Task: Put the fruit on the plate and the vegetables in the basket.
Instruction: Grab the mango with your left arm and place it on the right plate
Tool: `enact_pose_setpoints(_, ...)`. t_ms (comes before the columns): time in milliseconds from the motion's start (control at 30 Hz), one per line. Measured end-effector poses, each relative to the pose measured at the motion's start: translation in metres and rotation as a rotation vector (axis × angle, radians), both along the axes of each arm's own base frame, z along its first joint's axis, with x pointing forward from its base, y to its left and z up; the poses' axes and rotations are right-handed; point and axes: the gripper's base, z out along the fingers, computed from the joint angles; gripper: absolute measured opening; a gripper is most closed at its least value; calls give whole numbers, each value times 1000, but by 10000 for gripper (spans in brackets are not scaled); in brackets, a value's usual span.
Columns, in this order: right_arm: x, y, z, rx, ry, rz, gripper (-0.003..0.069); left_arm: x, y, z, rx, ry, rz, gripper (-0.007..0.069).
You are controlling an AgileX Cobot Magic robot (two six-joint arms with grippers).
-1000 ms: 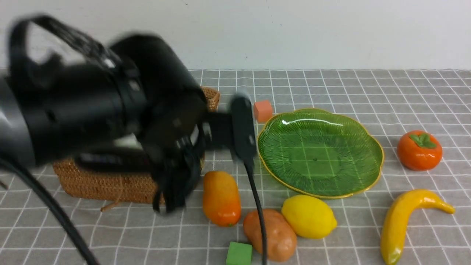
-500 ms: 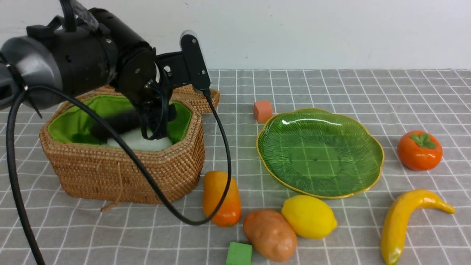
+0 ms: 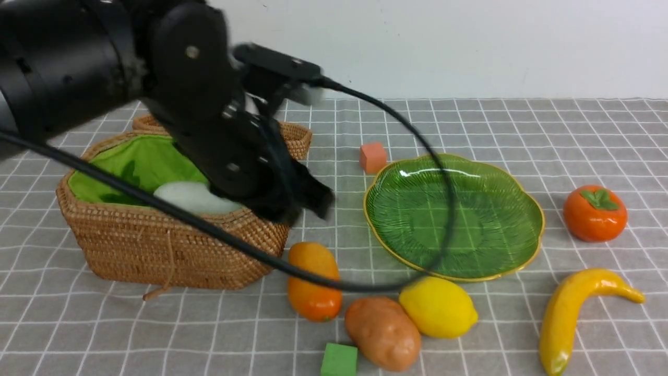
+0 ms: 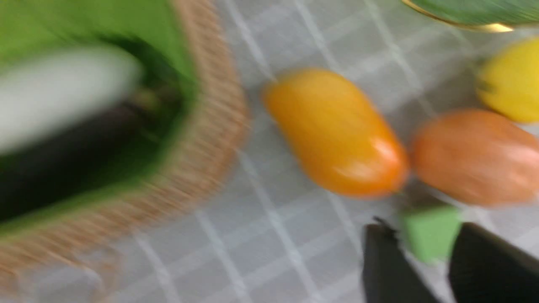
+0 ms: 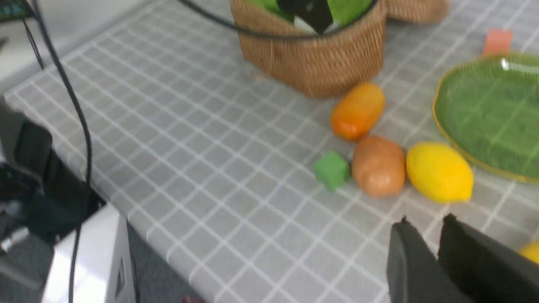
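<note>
Left gripper (image 4: 421, 229) jaws narrowly apart and empty, mango (image 3: 313, 282) oblong, glossy orange-yellow, long axis running near-to-far, deeper-orange end toward robot

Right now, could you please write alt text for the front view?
A blurred black left arm hangs over a wicker basket holding a white radish. On the grey checked cloth, mango, potato, lemon, banana and persimmon lie near a green plate.

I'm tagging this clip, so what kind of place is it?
Likely a robot test bench, not a kitchen: toy lemon and potato on a grey checked tablecloth, bare white wall, cables beside the table.
</note>
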Motion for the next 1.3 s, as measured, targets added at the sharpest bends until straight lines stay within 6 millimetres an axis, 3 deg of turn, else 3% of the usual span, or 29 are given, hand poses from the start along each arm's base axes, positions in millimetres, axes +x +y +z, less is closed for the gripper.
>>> enact_pose_setpoints(33,0,0,0,0,0,0,120,0,0,-1,5,2,0,142)
enact_pose_setpoints(67,0,-1,-1,-16,9,-1,120,-14,-20,-9,20,41,2,38)
enact_pose_setpoints(200,0,-2,-2,-30,2,-13,123,-16,-44,-37,103,70,-14,8)
enact_pose_setpoints(367,-6,-9,-3,-56,-41,-45,125,6,-53,-80,173,112,71,198)
enact_pose_setpoints(433,-10,-11,-3,-54,-61,-50,125,16,-53,-94,169,109,143,323)
enact_pose_setpoints(533,-17,-13,-3,-46,-84,-52,127,30,-54,-105,134,54,233,514)
enact_pose_setpoints(667,-20,-14,-3,-41,-94,-51,127,42,-58,-108,93,-43,264,646)
enact_pose_setpoints(833,-21,-13,-3,-29,-90,-40,130,50,-62,-119,97,-88,256,664)
enact_pose_setpoints(967,-21,-12,-3,-21,-86,-33,132,56,-63,-141,151,-94,248,643)
enact_pose_setpoints(1300,-21,-12,-3,-16,-84,-28,136,60,-65,-167,193,-69,272,620)
